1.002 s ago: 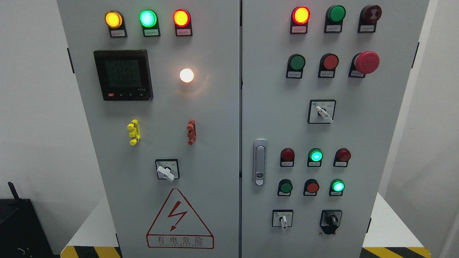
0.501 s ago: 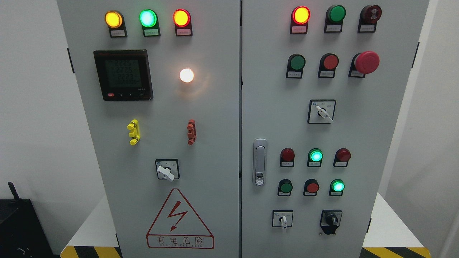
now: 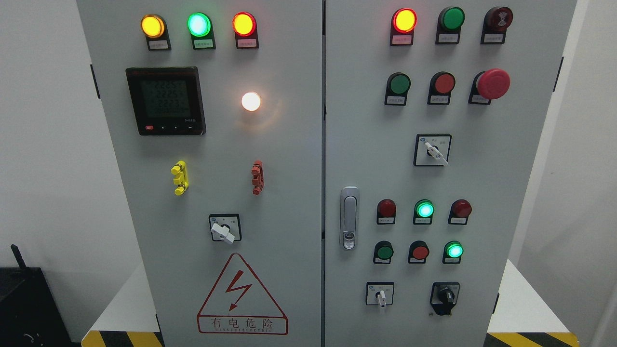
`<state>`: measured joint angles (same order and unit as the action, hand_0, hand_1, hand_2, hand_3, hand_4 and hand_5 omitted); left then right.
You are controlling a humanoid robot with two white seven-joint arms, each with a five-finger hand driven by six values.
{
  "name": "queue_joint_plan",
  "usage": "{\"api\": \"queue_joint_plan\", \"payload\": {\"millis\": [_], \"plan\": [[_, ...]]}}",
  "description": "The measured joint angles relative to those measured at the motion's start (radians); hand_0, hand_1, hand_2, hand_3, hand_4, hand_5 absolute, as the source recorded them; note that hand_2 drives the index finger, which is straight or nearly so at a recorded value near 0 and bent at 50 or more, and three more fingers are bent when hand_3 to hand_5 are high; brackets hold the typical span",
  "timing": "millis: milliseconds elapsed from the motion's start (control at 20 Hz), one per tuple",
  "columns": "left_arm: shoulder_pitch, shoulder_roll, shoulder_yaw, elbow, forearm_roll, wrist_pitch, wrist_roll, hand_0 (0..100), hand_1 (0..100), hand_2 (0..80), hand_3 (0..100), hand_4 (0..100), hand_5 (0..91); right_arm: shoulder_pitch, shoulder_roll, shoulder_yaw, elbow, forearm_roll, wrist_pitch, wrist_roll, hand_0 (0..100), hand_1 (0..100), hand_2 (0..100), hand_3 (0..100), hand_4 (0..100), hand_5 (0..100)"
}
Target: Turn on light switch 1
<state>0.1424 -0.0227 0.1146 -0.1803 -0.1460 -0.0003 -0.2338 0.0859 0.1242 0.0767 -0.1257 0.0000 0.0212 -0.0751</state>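
White walls frame a grey two-door control cabinet (image 3: 270, 144) that stands on a white platform (image 3: 130, 308) edged with yellow-and-black hazard stripes; a black box (image 3: 29, 308) sits low in the left corner. On the left door, three lit lamps run along the top: a yellow lamp (image 3: 152, 26), a green lamp (image 3: 198, 24) and a red lamp (image 3: 244, 24), each over a small label too fine to read. Below them is a black digital meter (image 3: 166, 101) showing dim rows of digits that are hard to make out, and to its right a glowing white lamp (image 3: 250, 101). Lower down are a yellow clip (image 3: 179, 178) and a red clip (image 3: 257, 178), then a white-handled rotary switch (image 3: 224, 228) pointing down and to the right. Under it is a red triangular warning sign (image 3: 241, 296) with a lightning bolt and the characters 有电危险. The right door carries a silver door handle (image 3: 349, 218), rows of red and green lamps and buttons, a red mushroom stop button (image 3: 492, 83), an upper selector switch (image 3: 432, 150), a lower left selector switch (image 3: 380, 294) and a black knob (image 3: 444, 297). Which of these is light switch 1 cannot be told, since the small labels are illegible. Neither robot hand nor arm appears, so their pose and finger state cannot be told.
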Motion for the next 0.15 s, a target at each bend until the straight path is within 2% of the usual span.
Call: {"api": "queue_joint_plan", "payload": {"millis": [150], "plan": [[-0.004, 0.001, -0.003, 0.018, 0.002, 0.004, 0.007, 12, 0, 0.0, 0, 0, 0.0, 0.0, 0.0, 0.0, 0.0, 0.0, 0.0, 0.0, 0, 0, 0, 0, 0, 0]]}}
